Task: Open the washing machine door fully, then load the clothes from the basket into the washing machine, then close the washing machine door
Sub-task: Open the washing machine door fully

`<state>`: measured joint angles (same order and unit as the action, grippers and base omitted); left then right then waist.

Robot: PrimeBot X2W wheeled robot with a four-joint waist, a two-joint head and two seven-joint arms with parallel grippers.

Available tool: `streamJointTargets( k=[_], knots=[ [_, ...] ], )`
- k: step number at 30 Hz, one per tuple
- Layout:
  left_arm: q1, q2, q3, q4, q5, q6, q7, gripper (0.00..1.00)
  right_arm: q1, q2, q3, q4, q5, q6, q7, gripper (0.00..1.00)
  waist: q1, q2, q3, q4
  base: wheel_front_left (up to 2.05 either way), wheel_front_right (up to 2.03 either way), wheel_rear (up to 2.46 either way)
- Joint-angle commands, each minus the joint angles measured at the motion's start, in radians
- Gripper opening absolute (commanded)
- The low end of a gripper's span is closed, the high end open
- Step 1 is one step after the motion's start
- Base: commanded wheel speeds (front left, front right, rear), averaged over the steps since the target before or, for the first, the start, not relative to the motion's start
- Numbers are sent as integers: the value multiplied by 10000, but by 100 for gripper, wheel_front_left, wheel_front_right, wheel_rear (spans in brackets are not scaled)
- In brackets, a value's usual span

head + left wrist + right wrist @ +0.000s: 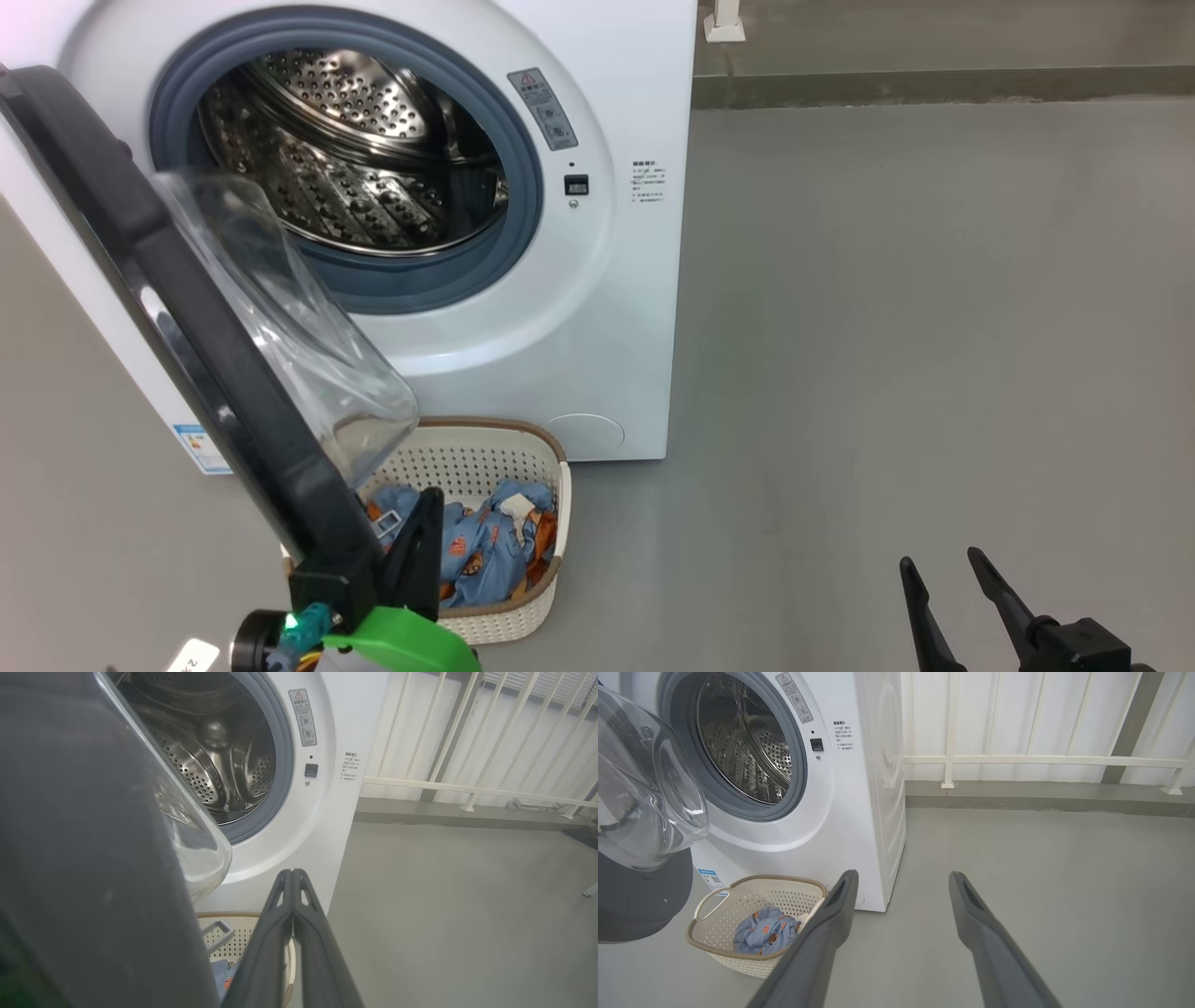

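The white washing machine [597, 280] stands open, its steel drum [355, 159] bare inside. The washing machine door [187, 317] swings out towards me, black rim edge-on, glass bowl [299, 345] bulging right. Below it on the floor sits the cream basket [467, 462], with the light blue printed clothes [485, 546] in it. My left gripper [429, 499] is shut with nothing between its fingers. It sits close against the inner side of the door's lower rim, above the basket. My right gripper [943, 574] hangs open over bare floor at the lower right, well away from the basket [752, 900] and clothes [766, 933].
Grey floor [934, 327] spreads wide to the right of the machine. A white railing [1041, 759] and low kerb [1041, 795] run along the back. The swung-out door [93, 858] blocks the left side in the left wrist view.
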<state>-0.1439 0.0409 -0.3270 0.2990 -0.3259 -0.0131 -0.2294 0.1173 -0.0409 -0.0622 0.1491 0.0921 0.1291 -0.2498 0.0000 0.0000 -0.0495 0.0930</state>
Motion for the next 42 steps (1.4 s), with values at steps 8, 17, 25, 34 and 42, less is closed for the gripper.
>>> streamJointTargets(
  k=[8,17,25,34,42],
  knots=[
    [-513,101,438,105,-105,35,-235,0,-462,-93,352,-124,74,16,-120,100,0,0,19,19,0,0,0],
    [-575,117,479,242,-91,49,-289,0,-472,-93,338,-66,104,16,-120,100,0,0,0,84,0,0,0],
    [-459,133,605,208,-124,120,-309,0,-419,-93,342,-63,150,16,-120,100,0,0,-82,332,0,0,0],
    [-333,219,701,199,-134,153,-318,0,-348,-93,485,-17,249,16,-120,100,0,0,-152,948,0,0,0],
    [-218,313,734,215,-139,190,-320,0,-308,-93,647,41,253,16,-120,100,0,0,-251,1664,0,0,0]
  ],
)
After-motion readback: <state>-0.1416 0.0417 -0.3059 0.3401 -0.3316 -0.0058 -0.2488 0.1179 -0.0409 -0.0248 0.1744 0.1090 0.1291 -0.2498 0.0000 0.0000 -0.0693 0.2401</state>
